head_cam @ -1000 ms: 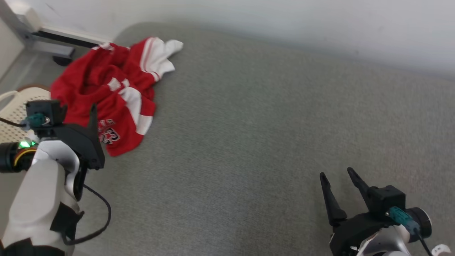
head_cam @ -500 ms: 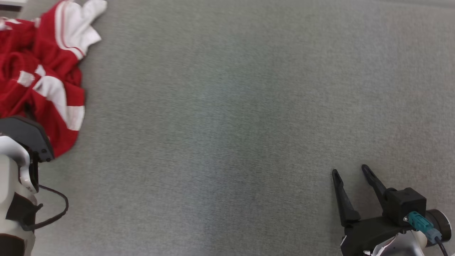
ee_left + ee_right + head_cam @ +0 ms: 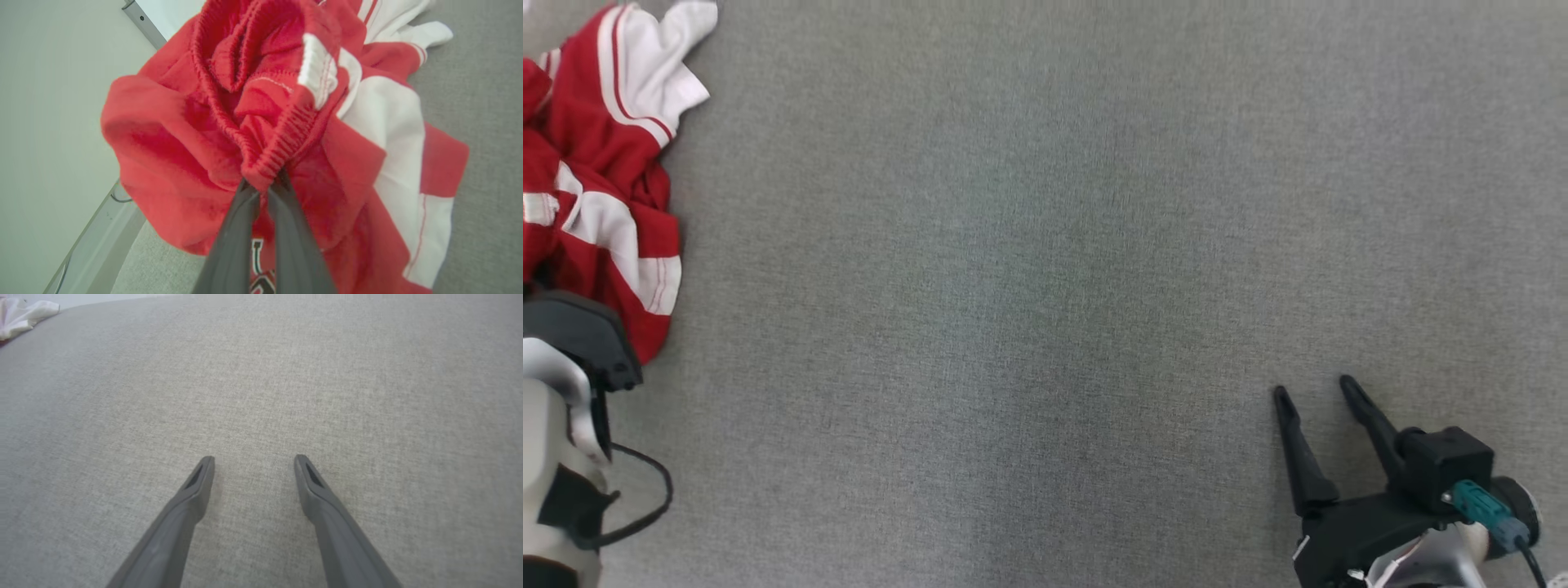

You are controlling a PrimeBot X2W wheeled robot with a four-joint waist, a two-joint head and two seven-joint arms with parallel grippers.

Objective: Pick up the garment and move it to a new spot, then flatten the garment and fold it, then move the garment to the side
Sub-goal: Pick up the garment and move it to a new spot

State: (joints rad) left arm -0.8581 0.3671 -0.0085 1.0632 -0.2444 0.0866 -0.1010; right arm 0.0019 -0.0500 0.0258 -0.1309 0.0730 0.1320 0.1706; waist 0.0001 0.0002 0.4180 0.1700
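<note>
The garment (image 3: 596, 188) is red with white panels and stripes, crumpled at the far left of the grey surface. In the left wrist view my left gripper (image 3: 263, 183) is shut on a ribbed red hem of the garment (image 3: 261, 122), the cloth bunched above the two dark fingers. In the head view the left arm's dark wrist sits at the left edge just below the garment, its fingertips hidden. My right gripper (image 3: 1315, 388) is open low at the right, over bare surface, far from the garment. Its fingers (image 3: 200, 477) stand wide apart with nothing between them.
The grey fabric surface (image 3: 1045, 286) spreads across the head view. A pale wall and a metal rail (image 3: 94, 228) lie beside the garment in the left wrist view. A white corner of the garment (image 3: 20, 316) shows far off in the right wrist view.
The head camera has tilted down and swung right, so the garment now sits at the picture's left edge. My left gripper has gone from open to shut on the garment. The right gripper stays open.
</note>
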